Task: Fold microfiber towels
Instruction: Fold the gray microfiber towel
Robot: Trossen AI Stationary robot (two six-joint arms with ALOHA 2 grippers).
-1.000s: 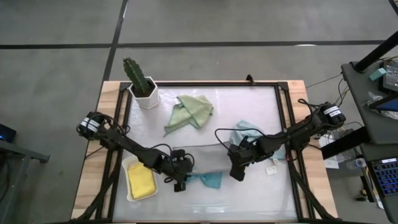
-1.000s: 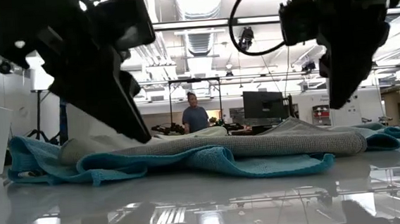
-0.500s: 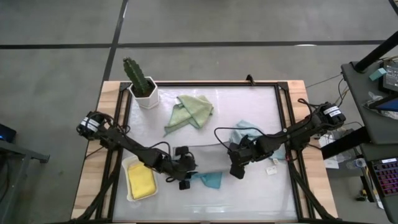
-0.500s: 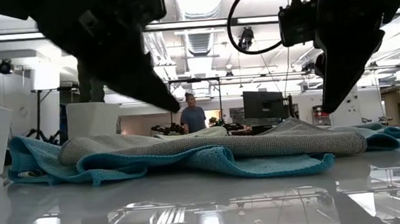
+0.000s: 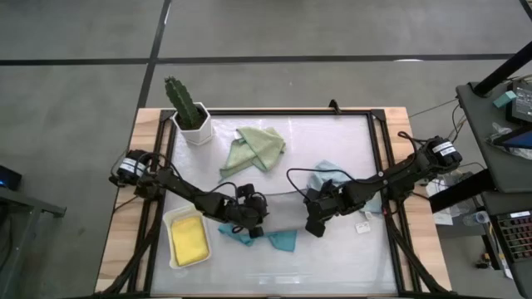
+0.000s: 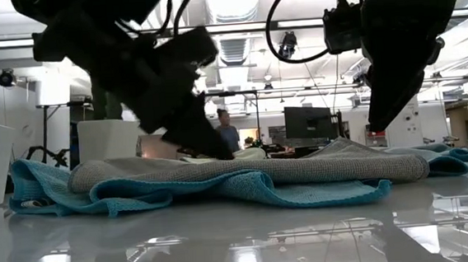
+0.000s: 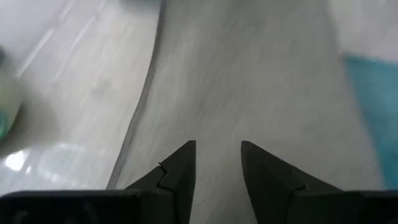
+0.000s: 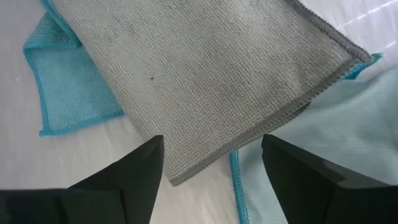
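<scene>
Seen from above, we find the left gripper [image 5: 253,224] low over the near middle of the table [image 5: 332,274], its fingers [image 7: 177,174] parted by a narrow gap with nothing between them. Directly beneath it lies the grey towel [image 8: 205,74], spread flat (it fills most of the left wrist view). The teal towel [image 5: 278,241] shows from under the grey one, just beside this gripper on the near side.

The right gripper [image 5: 314,226] hangs just above the grey towel's other end, fingers [image 8: 134,171] spread wide and empty. Under and beyond that end we see the pale blue towel [image 8: 323,118], reaching toward the right arm's base.

The sage green towel [image 5: 256,148] lies crumpled well beyond both grippers, near the potted cactus [image 5: 187,108]. The yellow towel [image 5: 189,241] sits folded in the white tray [image 5: 172,218], outward of the left gripper.

In the low view, a person [image 6: 227,131] stands far behind the table.
</scene>
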